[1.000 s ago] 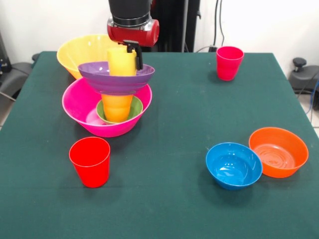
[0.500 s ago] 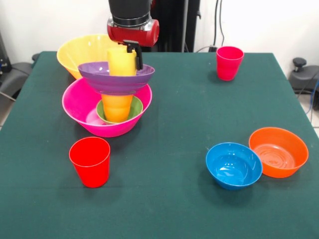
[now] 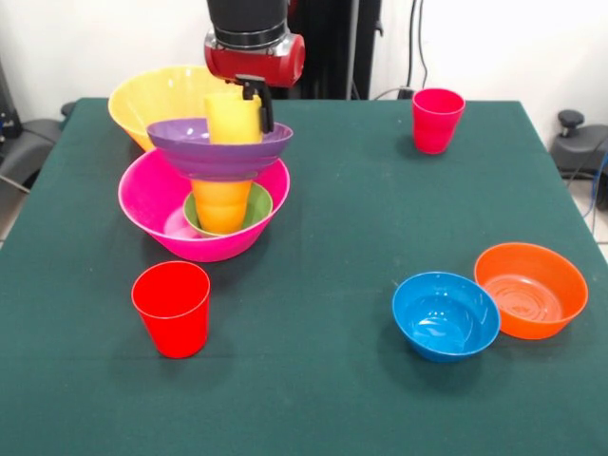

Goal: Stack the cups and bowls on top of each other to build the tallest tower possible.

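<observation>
The tower stands at the back left. Its base is the big hot-pink bowl, which holds the small green bowl. An orange cup stands in the green bowl, with the wide purple bowl resting on it. A yellow cup stands in the purple bowl. My gripper comes down from above, shut on the yellow cup's right rim, with one black finger showing. A red cup stands in front of the tower. A crimson-pink cup stands at the back right.
The big orange-yellow bowl sits behind the tower, touching it. The blue bowl and the medium orange bowl sit side by side at the front right. The table's edges run along the left and right sides.
The purple bowl and yellow cup have shifted very slightly to the left and the arm has barely moved. Everything else is unchanged.
</observation>
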You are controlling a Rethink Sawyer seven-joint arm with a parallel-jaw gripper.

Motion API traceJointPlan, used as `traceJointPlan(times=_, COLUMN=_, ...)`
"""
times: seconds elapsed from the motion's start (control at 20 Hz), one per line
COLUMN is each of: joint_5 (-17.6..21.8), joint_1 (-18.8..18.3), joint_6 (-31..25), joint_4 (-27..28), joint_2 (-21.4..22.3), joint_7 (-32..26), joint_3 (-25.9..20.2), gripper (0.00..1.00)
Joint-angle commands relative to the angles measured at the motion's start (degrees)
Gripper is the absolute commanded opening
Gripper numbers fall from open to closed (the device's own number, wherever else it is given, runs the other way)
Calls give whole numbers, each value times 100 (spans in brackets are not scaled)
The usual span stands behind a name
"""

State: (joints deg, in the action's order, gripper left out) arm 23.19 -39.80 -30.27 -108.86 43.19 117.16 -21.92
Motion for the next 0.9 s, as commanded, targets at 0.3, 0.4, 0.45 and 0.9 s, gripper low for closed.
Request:
traceJointPlan(times=0.3, joint_5=-81, joint_1=-96, joint_6=-282, joint_4=439, joint_2=-191, joint_7=-432, joint_3=-518, gripper=0)
traceJointPlan(times=0.4, joint_5=-80, joint_1=-111, joint_6=-237, joint_4=470, joint_2=-251, joint_7=-415, joint_3=-537, gripper=0)
traceJointPlan(times=0.45, joint_5=-84, joint_1=-119, joint_6=-233, joint_4=502, joint_2=-283, joint_7=-417, joint_3=-547, gripper=0)
traceJointPlan(times=0.9, joint_5=63, joint_1=-130, joint_6=193, joint_4=751, joint_2=-692, joint_7=-349, joint_3=-629, gripper=0)
